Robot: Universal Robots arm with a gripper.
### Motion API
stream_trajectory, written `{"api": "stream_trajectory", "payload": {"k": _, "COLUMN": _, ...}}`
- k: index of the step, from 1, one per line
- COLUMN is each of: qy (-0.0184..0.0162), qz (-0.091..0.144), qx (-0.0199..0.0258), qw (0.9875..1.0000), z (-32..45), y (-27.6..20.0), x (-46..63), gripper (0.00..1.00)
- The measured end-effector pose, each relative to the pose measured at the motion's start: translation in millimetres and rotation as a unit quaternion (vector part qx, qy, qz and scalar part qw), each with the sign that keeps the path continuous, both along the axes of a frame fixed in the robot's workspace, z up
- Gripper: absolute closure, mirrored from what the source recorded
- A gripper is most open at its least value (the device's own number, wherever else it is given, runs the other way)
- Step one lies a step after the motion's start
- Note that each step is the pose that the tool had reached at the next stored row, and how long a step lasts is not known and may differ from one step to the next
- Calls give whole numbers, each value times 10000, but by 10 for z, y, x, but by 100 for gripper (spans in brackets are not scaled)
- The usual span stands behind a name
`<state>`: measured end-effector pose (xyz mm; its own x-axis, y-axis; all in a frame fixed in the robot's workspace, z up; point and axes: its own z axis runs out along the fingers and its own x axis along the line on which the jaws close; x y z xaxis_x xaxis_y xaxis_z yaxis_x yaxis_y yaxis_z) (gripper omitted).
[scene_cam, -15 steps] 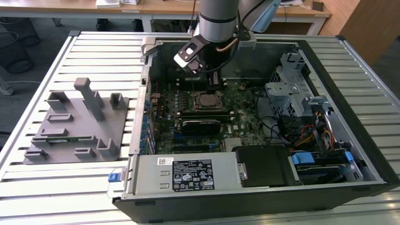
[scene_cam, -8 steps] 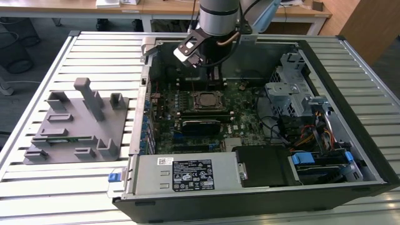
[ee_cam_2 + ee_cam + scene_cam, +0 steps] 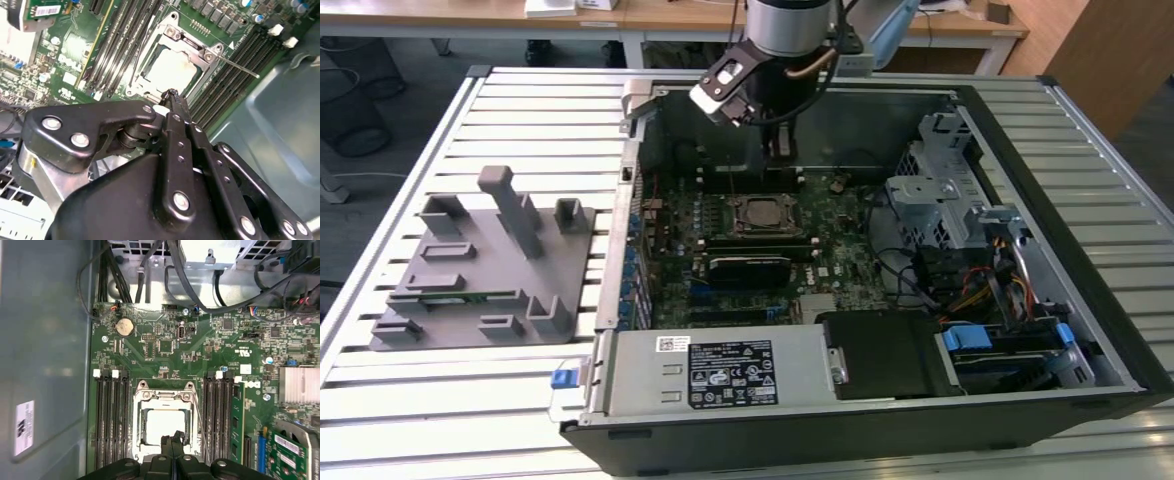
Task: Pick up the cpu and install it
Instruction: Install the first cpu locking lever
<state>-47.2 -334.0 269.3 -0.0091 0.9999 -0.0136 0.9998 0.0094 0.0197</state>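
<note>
**Gripper over the socket, cpu seated.** From my remote station I read the jaws of the gripper (image 3: pixel 172 439) as pressed together, tip to tip, with nothing between them. In both wrist views the fingertips (image 3: pixel 172 96) meet in a single dark point.

That point hangs just above the near edge of the socket frame (image 3: pixel 162 390) on the circuit board (image 3: pixel 165 340). I cannot tell whether it touches the frame. Inside the frame lies the cpu (image 3: pixel 162 421), a pale shiny square that sits flat and square to the opening.

A thin metal lever (image 3: pixel 235 66) slants away from one corner of the frame – to my eye it is not hooked down. Rows of dark memory slots (image 3: pixel 110 415) flank the socket on both sides.

In the exterior view the arm reaches down into the open computer case (image 3: pixel 854 425). A grey parts holder (image 3: pixel 467 290) stands on the slatted table (image 3: pixel 520 110) at the exterior view's left.

My reading of progress is that pick-up and placement are done, while the socket looks not yet locked.
</note>
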Motion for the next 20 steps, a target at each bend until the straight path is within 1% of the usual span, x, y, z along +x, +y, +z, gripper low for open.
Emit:
{"api": "stream_trajectory", "payload": {"k": 4, "qy": 0, "qz": 0, "qx": -11, "qw": 10000, "z": 99, "y": 3, "x": 0, "gripper": 89}}
{"api": "stream_trajectory", "payload": {"k": 5, "qy": -1, "qz": 0, "qx": -14, "qw": 10000, "z": 114, "y": 4, "x": 0, "gripper": 89}}
{"api": "stream_trajectory", "payload": {"k": 7, "qy": -1, "qz": 11, "qx": -31, "qw": 10000, "z": 118, "y": 4, "x": 0, "gripper": 89}}
{"api": "stream_trajectory", "payload": {"k": 10, "qy": -1, "qz": 223, "qx": -49, "qw": 9997, "z": 115, "y": 4, "x": 0, "gripper": 89}}
{"api": "stream_trajectory", "payload": {"k": 13, "qy": -2, "qz": 437, "qx": -54, "qw": 9990, "z": 112, "y": 4, "x": 0, "gripper": 89}}
{"api": "stream_trajectory", "payload": {"k": 14, "qy": -3, "qz": 592, "qx": -61, "qw": 9982, "z": 109, "y": 4, "x": 0, "gripper": 89}}
{"api": "stream_trajectory", "payload": {"k": 17, "qy": -4, "qz": 861, "qx": -68, "qw": 9963, "z": 105, "y": 4, "x": 0, "gripper": 89}}
{"api": "stream_trajectory", "payload": {"k": 20, "qy": -5, "qz": 1137, "qx": -68, "qw": 9935, "z": 98, "y": 4, "x": 0, "gripper": 89}}
